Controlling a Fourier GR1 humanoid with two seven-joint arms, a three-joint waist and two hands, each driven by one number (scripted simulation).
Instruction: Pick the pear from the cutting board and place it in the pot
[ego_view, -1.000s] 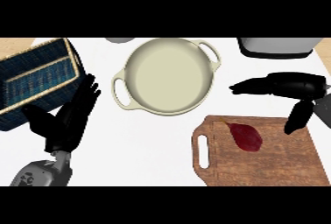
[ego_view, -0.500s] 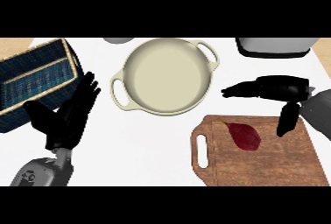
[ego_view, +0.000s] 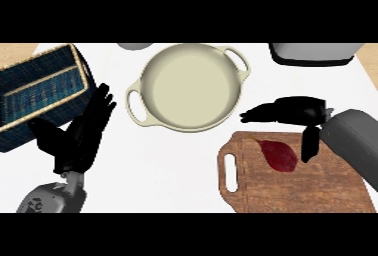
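The black right hand (ego_view: 289, 111) hangs over the far edge of the brown wooden cutting board (ego_view: 295, 192), its fingers stretched out toward the left and its thumb pointing down toward the board, so the hand is spread apart and holds nothing. Just below it, between the thumb and the fingers as seen from the head view, the dark red pear (ego_view: 279, 154) lies on its side on the board, its narrow stem end pointing up-left. I judge the pear to be light and fairly stiff, with smooth rounded skin that can slip or roll, so the best place to take hold is across its wide belly, not the thin neck. The grey forearm comes in from the right edge and bends inward over the board. The cream oval pot with two handles (ego_view: 190, 86) stands near, to the upper left of the board, with nothing inside. The black left hand (ego_view: 77, 137) rests open at the left, fingers straight, beside the blue woven basket (ego_view: 40, 92).
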